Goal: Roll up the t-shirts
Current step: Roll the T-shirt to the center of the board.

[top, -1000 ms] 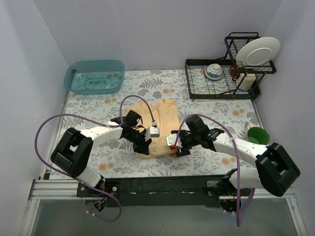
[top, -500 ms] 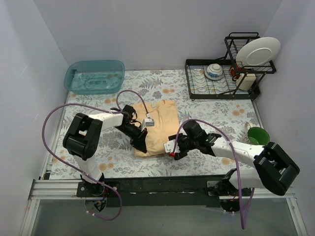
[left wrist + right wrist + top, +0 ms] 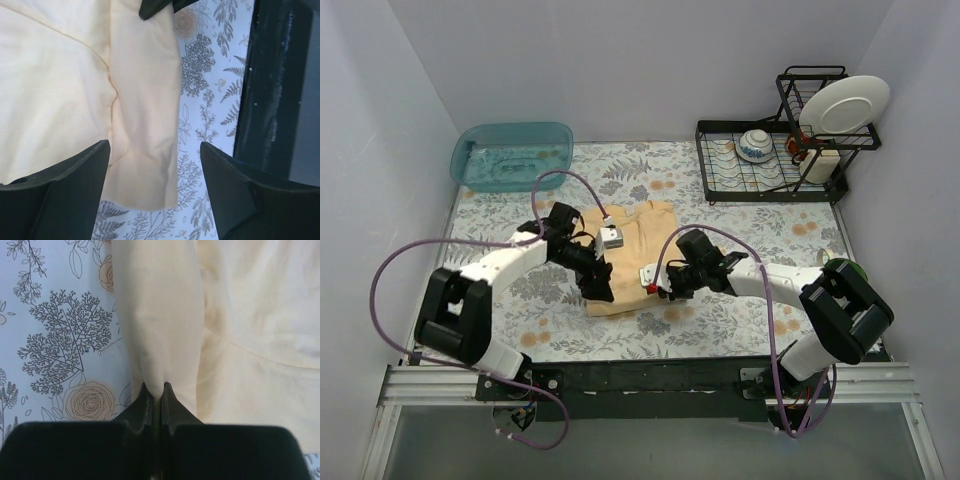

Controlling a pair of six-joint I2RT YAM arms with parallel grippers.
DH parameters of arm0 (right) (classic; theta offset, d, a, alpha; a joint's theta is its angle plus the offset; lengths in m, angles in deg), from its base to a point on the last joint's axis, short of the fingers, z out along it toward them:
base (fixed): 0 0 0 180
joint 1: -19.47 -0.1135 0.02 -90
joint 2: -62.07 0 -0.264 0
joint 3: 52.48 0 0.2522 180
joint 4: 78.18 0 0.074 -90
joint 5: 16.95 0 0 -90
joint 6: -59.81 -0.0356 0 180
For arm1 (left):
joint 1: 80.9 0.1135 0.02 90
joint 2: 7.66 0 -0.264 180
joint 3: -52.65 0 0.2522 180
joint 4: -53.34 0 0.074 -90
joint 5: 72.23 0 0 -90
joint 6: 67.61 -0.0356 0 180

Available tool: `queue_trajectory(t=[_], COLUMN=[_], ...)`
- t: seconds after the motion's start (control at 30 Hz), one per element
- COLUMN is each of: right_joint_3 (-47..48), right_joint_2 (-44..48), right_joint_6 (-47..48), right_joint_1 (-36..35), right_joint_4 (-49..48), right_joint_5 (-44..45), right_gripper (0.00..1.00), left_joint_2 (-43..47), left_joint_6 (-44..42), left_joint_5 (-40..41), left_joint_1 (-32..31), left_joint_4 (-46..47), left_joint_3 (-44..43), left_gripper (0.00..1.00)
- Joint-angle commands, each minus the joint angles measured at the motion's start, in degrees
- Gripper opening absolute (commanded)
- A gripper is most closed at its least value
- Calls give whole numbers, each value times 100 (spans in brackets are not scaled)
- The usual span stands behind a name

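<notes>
Two robot grippers are placed at the near edge of a folded, plain pale yellow-beige cotton t-shirt (image 3: 632, 250), which is laid on a floral-patterned table covering (image 3: 740, 325).

The right gripper (image 3: 656, 288) is closed, its two black fingers (image 3: 145, 400) pinched together on a raised fold at the shirt's edge. In the right wrist view the cloth is spread ahead of the fingertips and to their right, with bare floral covering to their left. The left gripper (image 3: 598, 288) is held open, its fingers (image 3: 75, 170) set wide apart. A folded strip of the shirt is seen lying between and ahead of them, not clamped. The right gripper's tips are glimpsed at the far end of that strip in the left wrist view.
</notes>
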Motion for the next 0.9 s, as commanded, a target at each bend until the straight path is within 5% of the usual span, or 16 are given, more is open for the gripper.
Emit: queue_trajectory(t=[0.0,0.47,0.7,0.87], right_joint_3=[328,794,1084,1758], right_joint_2=[-262,-710,-894,-1131], right_joint_6=[-378,-518,-369,394], right_joint_1=[120,410,445,612], right_joint_4=[681,1297,1962,3491], right_joint_5=[-496,-768,-1014,-1611], right_gripper=[1,1,1,1], left_joint_2=[1106,1740,1504,1038], left_joint_6=[25,-389,-248,-538], left_joint_5=[702,1441,1759,812], left_joint_1=[-179,-961,-1234,-1076], left_joint_4=[1162,2093,1964,-47], left_joint_3=[760,2078,1852,782], left_gripper=[72,60,15,0])
